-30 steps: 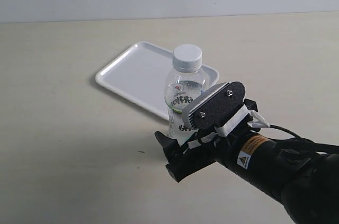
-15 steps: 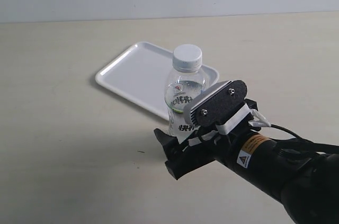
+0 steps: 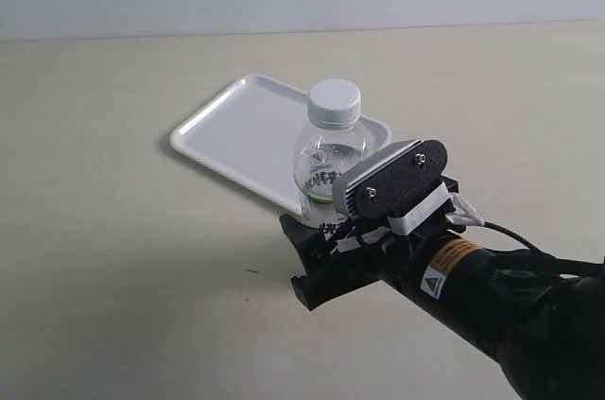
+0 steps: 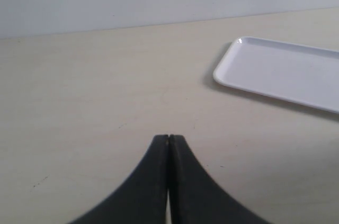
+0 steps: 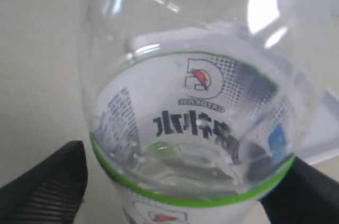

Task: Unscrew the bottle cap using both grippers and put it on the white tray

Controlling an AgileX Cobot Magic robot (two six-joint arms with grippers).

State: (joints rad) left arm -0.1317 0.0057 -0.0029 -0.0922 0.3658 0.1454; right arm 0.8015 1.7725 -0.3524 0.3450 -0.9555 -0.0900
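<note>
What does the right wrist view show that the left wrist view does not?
Only the right wrist view: the bottle close up, label readable, standing between the right gripper's fingers; whether they press it is unclear. Only the left wrist view: the left gripper, shut with nothing in it. Both: the beige table and the white tray.

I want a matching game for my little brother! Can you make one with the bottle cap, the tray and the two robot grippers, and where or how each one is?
1. bottle cap
2. white tray
3. left gripper
4. right gripper

A. lying flat behind the bottle
B. fingers on either side of the bottle
C. sitting on top of the bottle
D. shut, holding nothing

Pairs: 1-C, 2-A, 3-D, 4-B
</note>
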